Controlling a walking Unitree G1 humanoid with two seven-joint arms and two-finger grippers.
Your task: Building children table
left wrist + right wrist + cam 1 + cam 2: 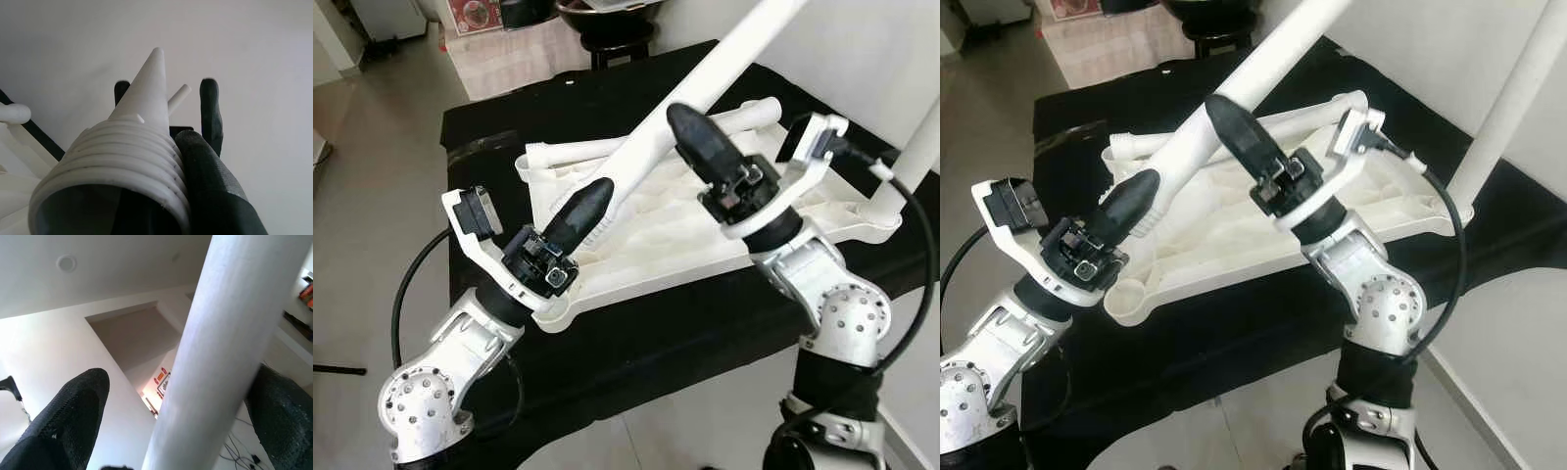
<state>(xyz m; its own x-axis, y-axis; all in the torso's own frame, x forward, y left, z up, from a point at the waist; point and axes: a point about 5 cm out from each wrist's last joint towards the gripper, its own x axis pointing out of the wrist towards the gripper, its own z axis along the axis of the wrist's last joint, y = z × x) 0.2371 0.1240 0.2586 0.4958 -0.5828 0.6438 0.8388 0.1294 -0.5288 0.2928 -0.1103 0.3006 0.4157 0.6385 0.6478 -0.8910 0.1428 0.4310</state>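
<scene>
Currently: left gripper pinches, right gripper is open around white table leg over upturned tabletop. Risk: threaded end cross-threading if tilted.

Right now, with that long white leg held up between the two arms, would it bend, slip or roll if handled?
The leg looks like a rigid tube, probably stiff. Its open threaded end suggests it is hollow, so likely light for its length. Smooth and round, it may slip in the left end effector or the right end effector, and would likely roll if laid down.
</scene>
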